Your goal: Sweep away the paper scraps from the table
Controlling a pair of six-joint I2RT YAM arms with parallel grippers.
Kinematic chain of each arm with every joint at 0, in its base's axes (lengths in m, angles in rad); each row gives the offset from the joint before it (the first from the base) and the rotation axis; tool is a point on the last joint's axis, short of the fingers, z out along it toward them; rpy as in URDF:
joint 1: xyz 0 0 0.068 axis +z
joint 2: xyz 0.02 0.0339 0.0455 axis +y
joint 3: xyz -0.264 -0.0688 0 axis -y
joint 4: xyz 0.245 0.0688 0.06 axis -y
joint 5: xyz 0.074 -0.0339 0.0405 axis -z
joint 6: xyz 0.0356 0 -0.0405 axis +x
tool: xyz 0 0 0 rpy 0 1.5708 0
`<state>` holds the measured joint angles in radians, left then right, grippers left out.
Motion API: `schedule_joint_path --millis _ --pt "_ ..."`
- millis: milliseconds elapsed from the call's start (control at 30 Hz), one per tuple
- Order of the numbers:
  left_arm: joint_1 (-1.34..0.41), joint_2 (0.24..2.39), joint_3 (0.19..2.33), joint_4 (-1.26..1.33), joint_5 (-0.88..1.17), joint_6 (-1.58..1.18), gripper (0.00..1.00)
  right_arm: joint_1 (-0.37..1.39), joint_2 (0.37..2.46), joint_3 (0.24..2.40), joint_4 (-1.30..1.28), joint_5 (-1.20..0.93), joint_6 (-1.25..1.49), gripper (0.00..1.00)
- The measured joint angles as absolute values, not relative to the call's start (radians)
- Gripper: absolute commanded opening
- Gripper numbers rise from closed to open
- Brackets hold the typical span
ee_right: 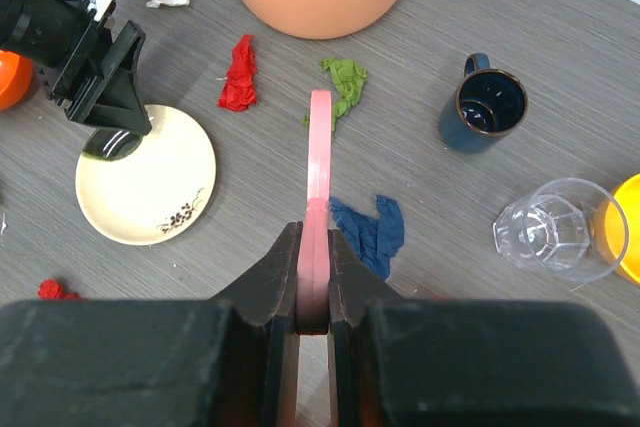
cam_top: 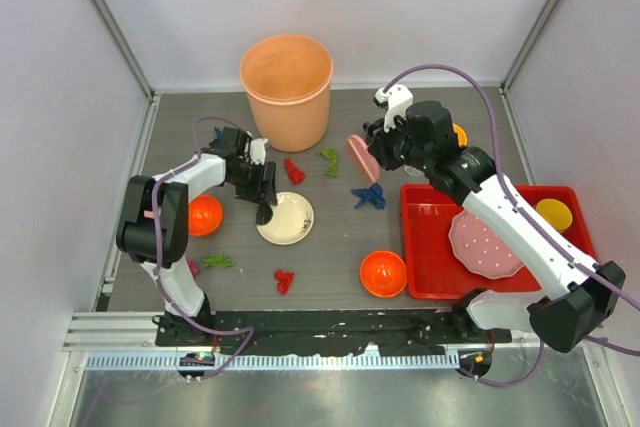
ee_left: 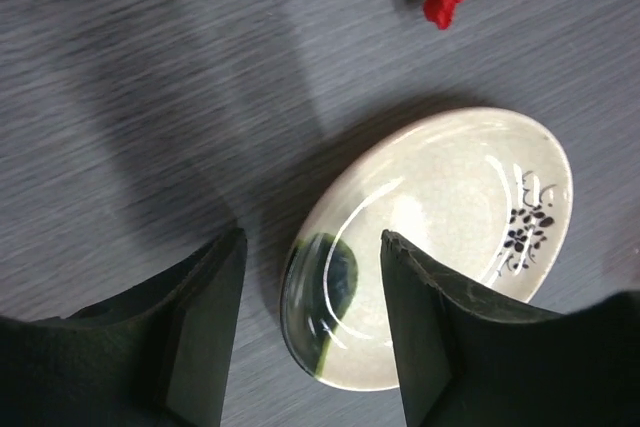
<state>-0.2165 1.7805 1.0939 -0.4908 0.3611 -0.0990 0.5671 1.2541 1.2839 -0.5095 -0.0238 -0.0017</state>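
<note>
Paper scraps lie scattered on the dark table (cam_top: pixel 330 247): red (cam_top: pixel 293 170), green (cam_top: pixel 329 160) and blue (cam_top: pixel 368 196) near the middle, red (cam_top: pixel 284 279) and green (cam_top: pixel 217 261) near the front. My right gripper (cam_top: pixel 378 150) is shut on the pink dustpan (cam_top: pixel 360 159), held on edge above the table. In the right wrist view the dustpan (ee_right: pixel 320 147) points between the red scrap and the green scrap. My left gripper (cam_top: pixel 266 209) is open, its jaws either side of the rim of a cream plate (ee_left: pixel 450 227).
An orange bucket (cam_top: pixel 286 87) stands at the back. Orange bowls sit at left (cam_top: pixel 204 215) and front (cam_top: pixel 384 273). A red tray (cam_top: pixel 430 267) at right holds a pink plate and a yellow bowl. A dark mug (ee_right: pixel 483 107) and a glass (ee_right: pixel 555 229) stand right of the dustpan.
</note>
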Motion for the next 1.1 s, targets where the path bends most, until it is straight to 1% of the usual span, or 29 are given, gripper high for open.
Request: schedule_joint_path --millis 133,167,333,367,433,467,533,867,1100 --pt "-0.215 1.787 1.097 -0.469 0.372 -0.105 0.52 0.567 1.25 1.284 -0.509 -0.031 -0.014 0.01" --pt "-0.215 1.787 1.097 -0.466 0.374 -0.105 0.48 0.567 1.25 1.284 -0.509 -0.032 -0.017 0.01" --pt "-0.215 1.792 1.086 -0.456 0.39 -0.099 0.35 0.567 1.248 1.284 -0.511 -0.039 -0.03 0.01" --pt "-0.215 1.792 1.083 -0.456 0.396 -0.098 0.28 0.567 1.246 1.284 -0.51 -0.039 -0.031 0.01" --pt "-0.215 1.795 1.081 -0.461 0.41 -0.091 0.19 0.567 1.24 1.284 -0.511 -0.042 -0.034 0.01" --pt "-0.215 1.799 1.081 -0.467 0.421 -0.088 0.1 0.567 1.236 1.284 -0.511 -0.043 -0.036 0.01" --pt "-0.215 1.805 1.082 -0.479 0.446 -0.076 0.01 0.567 1.227 1.284 -0.511 -0.044 -0.039 0.01" --pt "-0.194 1.799 1.164 -0.579 0.548 -0.037 0.0 0.567 1.214 1.284 -0.528 -0.051 -0.044 0.01" --pt "-0.084 1.727 1.221 -0.606 0.595 -0.018 0.0 0.567 1.201 1.285 -0.543 -0.059 -0.043 0.01"
